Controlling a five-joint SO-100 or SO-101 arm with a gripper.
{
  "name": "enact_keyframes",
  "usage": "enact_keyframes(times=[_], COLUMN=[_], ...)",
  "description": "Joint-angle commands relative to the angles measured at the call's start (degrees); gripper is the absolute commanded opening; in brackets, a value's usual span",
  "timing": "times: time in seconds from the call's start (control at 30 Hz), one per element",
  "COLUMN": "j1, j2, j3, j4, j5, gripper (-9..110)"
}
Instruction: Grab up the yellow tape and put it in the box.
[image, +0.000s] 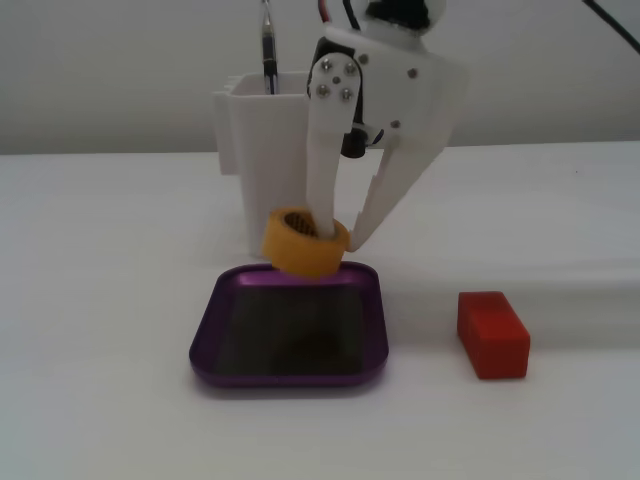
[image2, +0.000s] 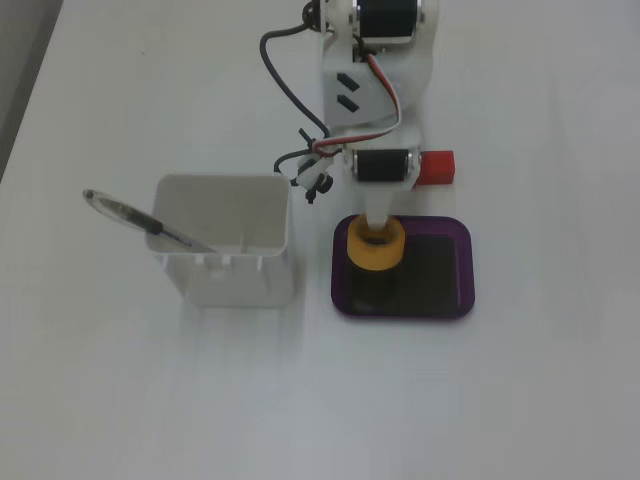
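Yellow tape held just above the box

The claw grips the yellow tape by its wall, one finger inside the hollow core, one outside. The ring hangs slightly tilted, its core axis pointing mostly upward, above the back part of the purple box, which lies flat on the white table.

In a fixed view the tape hangs over the box, container behind, block right
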Motion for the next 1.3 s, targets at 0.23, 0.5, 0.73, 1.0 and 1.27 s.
enact_keyframes(times=[0.23,0.5,0.73,1.0,1.27], j1=[0.2,-0.2,0.1,-0.6,0.1], j2=[-2.1,-2.0,-1.9,5.4,25.2], j3=[-2.5,-2.9,-10.1,-29.2,-23.4], j4=[-0.4,0.6,11.4,30.9,38.7], j5=[-0.3,-0.2,0.4,0.3,-0.3], gripper=[0,3,16,17,17])
